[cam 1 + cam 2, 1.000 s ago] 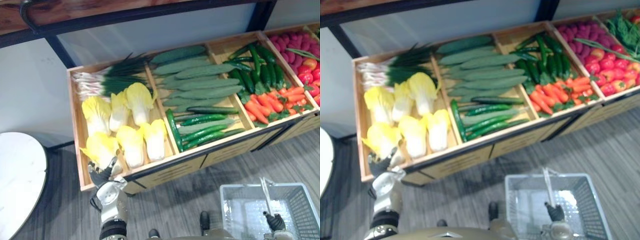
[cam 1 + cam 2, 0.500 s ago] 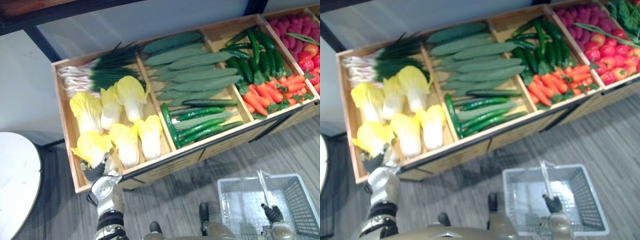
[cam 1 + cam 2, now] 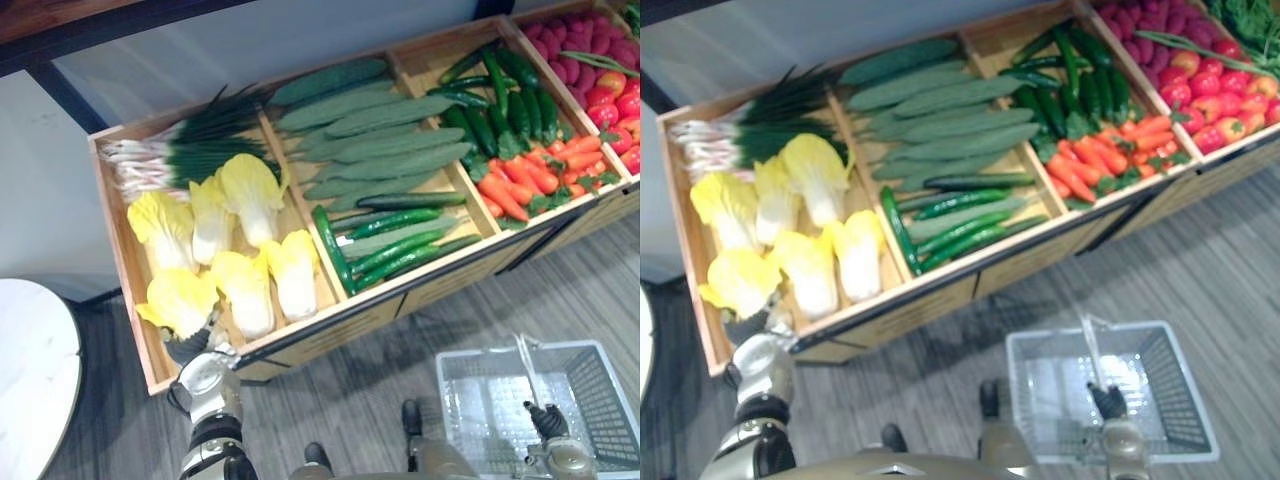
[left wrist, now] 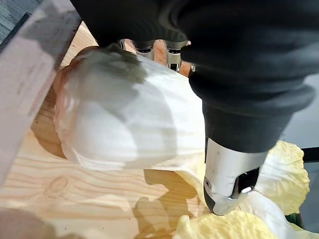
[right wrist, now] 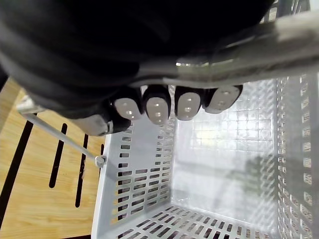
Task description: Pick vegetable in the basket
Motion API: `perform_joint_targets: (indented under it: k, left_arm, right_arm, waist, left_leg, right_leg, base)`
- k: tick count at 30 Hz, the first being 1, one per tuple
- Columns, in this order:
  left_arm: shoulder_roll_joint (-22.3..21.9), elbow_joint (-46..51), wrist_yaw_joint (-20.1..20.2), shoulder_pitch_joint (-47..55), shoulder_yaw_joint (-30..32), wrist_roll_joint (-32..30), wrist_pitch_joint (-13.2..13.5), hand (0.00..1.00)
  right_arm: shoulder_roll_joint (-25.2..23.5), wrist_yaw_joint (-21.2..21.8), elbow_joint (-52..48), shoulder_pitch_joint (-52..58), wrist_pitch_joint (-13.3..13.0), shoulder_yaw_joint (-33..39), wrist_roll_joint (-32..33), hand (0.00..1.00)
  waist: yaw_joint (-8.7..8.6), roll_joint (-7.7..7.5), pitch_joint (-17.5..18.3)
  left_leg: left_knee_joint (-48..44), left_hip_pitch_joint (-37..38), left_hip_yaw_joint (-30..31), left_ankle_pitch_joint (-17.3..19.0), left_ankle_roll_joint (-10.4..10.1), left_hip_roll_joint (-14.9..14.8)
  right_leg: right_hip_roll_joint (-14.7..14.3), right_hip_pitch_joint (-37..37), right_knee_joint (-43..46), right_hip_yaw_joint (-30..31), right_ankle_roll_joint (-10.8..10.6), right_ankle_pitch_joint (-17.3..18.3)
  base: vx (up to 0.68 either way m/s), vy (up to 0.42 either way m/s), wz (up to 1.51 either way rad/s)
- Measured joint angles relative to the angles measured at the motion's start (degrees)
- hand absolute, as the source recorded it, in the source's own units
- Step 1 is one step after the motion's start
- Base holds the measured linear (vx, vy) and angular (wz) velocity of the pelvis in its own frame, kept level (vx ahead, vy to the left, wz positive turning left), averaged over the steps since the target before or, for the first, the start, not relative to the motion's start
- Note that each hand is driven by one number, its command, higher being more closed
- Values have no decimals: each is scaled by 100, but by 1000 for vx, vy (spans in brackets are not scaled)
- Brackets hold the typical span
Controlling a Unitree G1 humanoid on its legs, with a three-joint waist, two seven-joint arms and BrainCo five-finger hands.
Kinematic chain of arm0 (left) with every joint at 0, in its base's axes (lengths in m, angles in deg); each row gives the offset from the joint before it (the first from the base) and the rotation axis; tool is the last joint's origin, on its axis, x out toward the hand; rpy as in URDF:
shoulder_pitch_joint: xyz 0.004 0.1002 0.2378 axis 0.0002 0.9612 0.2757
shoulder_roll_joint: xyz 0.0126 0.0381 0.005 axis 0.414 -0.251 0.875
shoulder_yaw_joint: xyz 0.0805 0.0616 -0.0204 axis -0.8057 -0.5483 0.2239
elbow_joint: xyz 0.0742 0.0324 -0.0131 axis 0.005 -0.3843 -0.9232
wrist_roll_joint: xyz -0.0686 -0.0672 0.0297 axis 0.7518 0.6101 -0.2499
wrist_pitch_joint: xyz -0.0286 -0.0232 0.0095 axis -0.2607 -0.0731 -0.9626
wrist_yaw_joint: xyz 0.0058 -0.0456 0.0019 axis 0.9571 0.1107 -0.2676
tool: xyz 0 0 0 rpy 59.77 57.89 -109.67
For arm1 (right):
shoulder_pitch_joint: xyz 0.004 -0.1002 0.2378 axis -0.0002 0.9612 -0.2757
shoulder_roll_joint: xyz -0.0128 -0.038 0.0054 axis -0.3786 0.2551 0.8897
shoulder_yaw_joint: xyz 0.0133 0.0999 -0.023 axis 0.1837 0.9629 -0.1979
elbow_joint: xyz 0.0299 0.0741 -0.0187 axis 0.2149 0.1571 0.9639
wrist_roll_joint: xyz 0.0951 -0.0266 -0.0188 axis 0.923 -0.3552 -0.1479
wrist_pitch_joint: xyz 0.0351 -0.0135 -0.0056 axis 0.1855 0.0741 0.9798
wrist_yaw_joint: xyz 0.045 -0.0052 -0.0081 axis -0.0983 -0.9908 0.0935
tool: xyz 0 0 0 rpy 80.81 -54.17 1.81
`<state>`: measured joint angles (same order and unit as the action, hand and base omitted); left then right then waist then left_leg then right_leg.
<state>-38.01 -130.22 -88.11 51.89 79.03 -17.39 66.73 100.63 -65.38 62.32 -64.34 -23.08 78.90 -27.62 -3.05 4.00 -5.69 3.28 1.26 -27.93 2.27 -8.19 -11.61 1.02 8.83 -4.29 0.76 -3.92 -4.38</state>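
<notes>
A yellow-leafed cabbage [image 3: 180,300] lies at the near left corner of the wooden crate [image 3: 122,290]. My left hand [image 3: 188,347] is at its stem end. In the left wrist view the fingers [image 4: 154,49] and thumb [image 4: 227,174] are spread open at the cabbage's white base [image 4: 119,119], which rests on the crate's wooden floor. Low on the right hangs the white plastic basket [image 3: 470,358], with nothing inside it. My right hand [image 3: 548,422] is shut on its thin handle [image 3: 525,368]; the right wrist view shows the fingers [image 5: 154,107] wrapped over that handle [image 5: 299,30].
Several more cabbages [image 3: 250,190] and green onions [image 3: 190,150] share that compartment. To the right are long cucumbers [image 3: 370,140], carrots [image 3: 520,180] and red produce [image 3: 610,100]. A white round table [image 3: 30,370] stands at the left. Grey plank floor [image 3: 350,400] lies between crate and basket.
The whole picture has shifted, so the camera moved. My left hand stays on the corner cabbage and my right hand keeps hold of the basket handle.
</notes>
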Motion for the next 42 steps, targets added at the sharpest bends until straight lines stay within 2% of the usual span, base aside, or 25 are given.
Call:
perform_joint_targets:
  k: [9, 13, 22, 23, 25, 32, 39, 42]
  left_arm:
    - [144, -527, 259, -26, 683, -98, -13, 0]
    - [121, -531, 366, 4, 906, -170, -115, 0]
    - [186, -522, 513, 367, 740, -1434, -129, 0]
    - [213, -522, 586, 425, 660, -1625, -133, 100]
    - [307, -526, 749, 496, 565, -1910, -169, 100]
    - [675, -534, 932, 718, 121, -2520, -348, 100]
    - [881, -707, 972, 690, -199, -2690, -378, 100]
    - [959, -771, 1137, 656, -229, -2741, -446, 100]
  right_arm:
    - [132, 101, 90, -165, -3, 1, 0, 100]
    - [175, 123, 86, -165, -4, 1, 1, 100]
    - [212, 252, 51, -288, -7, -248, 0, 100]
    - [223, 256, 39, -323, -6, -299, -1, 100]
    - [261, 263, -16, -363, -8, -412, -1, 100]
    - [369, 369, -144, -450, -36, -797, -6, 100]
    - [411, 379, -146, -477, -85, -928, -9, 100]
    - [411, 384, -145, -453, -85, -926, -8, 100]
  waist:
    - [-10, 110, -50]
    - [-17, 132, -61]
    - [0, 169, -41]
    - [-1, 175, -37]
    - [0, 231, -7]
    - [1, 262, 10]
    - [-9, 266, 23]
    - [-42, 259, 96]
  left_leg:
    - [-148, 85, -189, 0, 0, -17]
    - [-149, 93, -304, 2, -4, -42]
    - [-230, 69, -479, 8, -18, -101]
    - [-261, 50, -495, 8, -18, -104]
    - [-287, -39, -588, 10, -21, -113]
    - [-340, -103, -745, 68, -105, -164]
    - [-335, -102, -744, 88, -130, -159]
    - [-326, -92, -732, 89, -130, -153]
  right_leg:
    - [-43, 5, -13, 254, 3, 1]
    - [-52, 19, -56, 296, 2, 1]
    - [-117, 110, -50, 451, 7, 4]
    - [-114, 131, -45, 470, 9, 5]
    - [-121, 264, -1, 507, 10, 6]
    - [-172, 385, 61, 582, 28, -26]
    - [-162, 374, 42, 567, 25, -98]
    - [-146, 346, 41, 527, 17, -117]
  base:
    - [7, -46, -16]
    - [-5, -45, -9]
    - [-10, -57, -10]
    - [-27, -42, -6]
    - [-48, -49, -12]
    - [-50, -52, -7]
    - [-69, -38, 1]
    - [-75, -44, 7]
